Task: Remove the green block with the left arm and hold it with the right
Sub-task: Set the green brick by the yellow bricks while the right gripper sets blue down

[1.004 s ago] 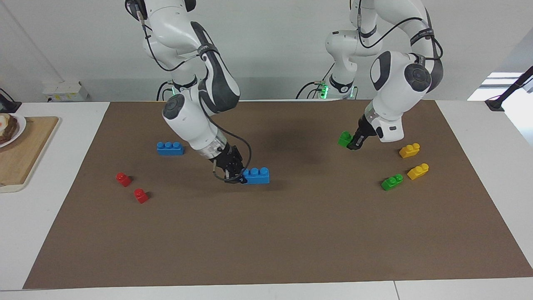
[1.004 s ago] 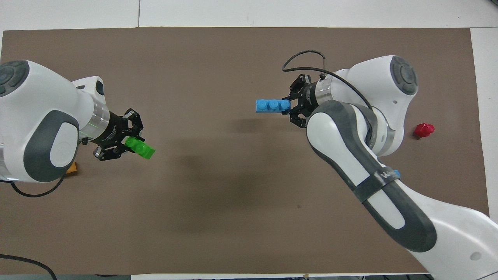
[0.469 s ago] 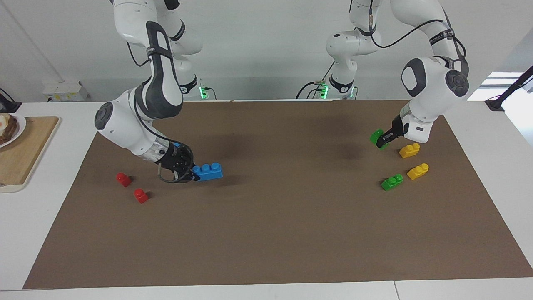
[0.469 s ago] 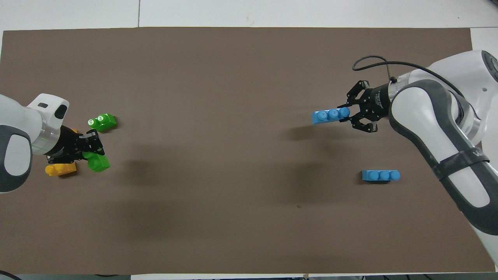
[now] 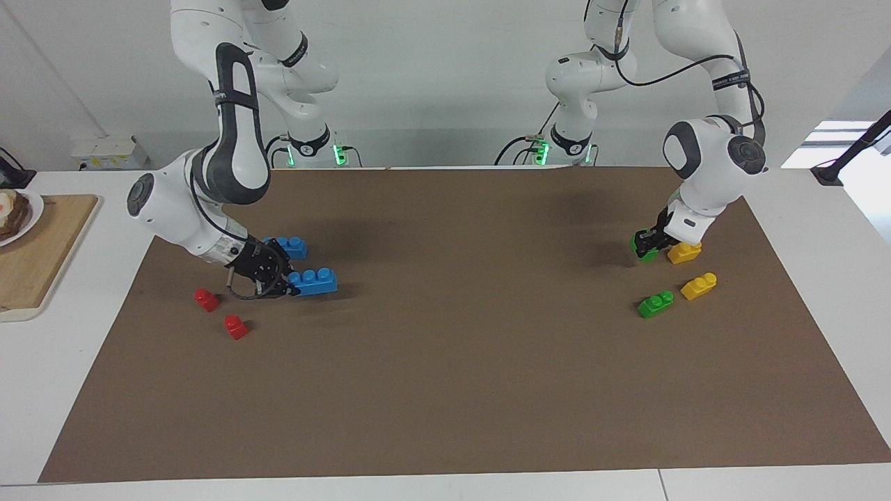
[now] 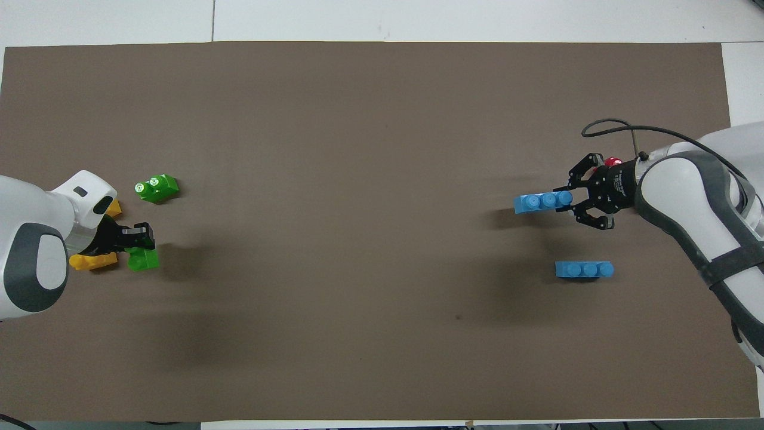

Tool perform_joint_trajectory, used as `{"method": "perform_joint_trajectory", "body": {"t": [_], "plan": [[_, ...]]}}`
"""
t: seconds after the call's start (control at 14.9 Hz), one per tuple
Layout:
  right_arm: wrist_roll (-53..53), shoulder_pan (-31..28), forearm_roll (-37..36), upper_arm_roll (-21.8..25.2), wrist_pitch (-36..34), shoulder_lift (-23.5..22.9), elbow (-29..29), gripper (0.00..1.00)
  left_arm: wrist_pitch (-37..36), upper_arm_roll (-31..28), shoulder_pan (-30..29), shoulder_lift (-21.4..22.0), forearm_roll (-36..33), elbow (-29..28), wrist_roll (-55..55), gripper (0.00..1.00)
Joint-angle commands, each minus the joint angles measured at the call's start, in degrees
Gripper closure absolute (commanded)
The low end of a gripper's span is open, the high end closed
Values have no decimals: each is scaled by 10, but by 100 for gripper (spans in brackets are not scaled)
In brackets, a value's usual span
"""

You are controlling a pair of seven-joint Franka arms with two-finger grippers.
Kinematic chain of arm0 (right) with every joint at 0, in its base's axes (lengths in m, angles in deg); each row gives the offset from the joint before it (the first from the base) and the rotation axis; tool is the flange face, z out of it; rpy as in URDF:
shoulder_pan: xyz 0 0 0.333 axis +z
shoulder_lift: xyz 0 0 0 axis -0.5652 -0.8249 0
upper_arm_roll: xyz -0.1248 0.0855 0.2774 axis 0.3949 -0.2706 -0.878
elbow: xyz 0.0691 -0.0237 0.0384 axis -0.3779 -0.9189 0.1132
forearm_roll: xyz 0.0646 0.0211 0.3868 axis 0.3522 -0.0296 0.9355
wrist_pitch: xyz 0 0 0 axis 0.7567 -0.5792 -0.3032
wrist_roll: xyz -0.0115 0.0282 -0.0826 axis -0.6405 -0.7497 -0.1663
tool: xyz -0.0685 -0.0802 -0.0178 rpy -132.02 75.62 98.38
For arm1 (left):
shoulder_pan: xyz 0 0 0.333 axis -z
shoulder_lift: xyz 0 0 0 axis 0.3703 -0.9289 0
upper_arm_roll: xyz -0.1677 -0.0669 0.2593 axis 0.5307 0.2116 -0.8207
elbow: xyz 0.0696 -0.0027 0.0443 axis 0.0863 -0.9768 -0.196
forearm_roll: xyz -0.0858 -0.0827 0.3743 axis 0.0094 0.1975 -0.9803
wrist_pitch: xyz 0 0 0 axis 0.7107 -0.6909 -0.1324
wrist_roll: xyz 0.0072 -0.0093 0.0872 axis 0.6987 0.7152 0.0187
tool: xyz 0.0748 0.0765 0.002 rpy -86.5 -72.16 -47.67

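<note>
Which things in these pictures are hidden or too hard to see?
- Green block: the left gripper covers part of it in the facing view, so whether it touches the mat is unclear.
- Yellow brick: mostly under the left arm in the overhead view.
- Red brick: only a sliver shows past the right gripper overhead.
- Plate: cut off by the facing view's edge.

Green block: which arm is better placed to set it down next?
Left. The left gripper is shut on the green block, low over the mat beside a yellow brick. The right gripper is shut on a blue brick.
</note>
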Motion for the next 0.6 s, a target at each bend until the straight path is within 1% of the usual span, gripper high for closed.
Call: {"method": "perform_joint_trajectory", "body": {"t": [0.0,0.13,0.27,0.47,0.54], "plan": [[-24,-19,7,-5,24,28,-45,100,33,6,2,7,-11,-22,3,100],[-24,-19,7,-6,48,33,-62,100,53,7,14,-1,-11,-28,-15,100],[-24,-19,7,-5,52,34,-64,100,58,7,35,-5,-11,-28,-30,100],[-20,-23,7,-5,89,34,-81,100,66,7,39,-5,-11,-41,-33,100],[-18,-24,7,-5,94,34,-81,100,73,7,40,-5,-11,-45,-33,96]]}}
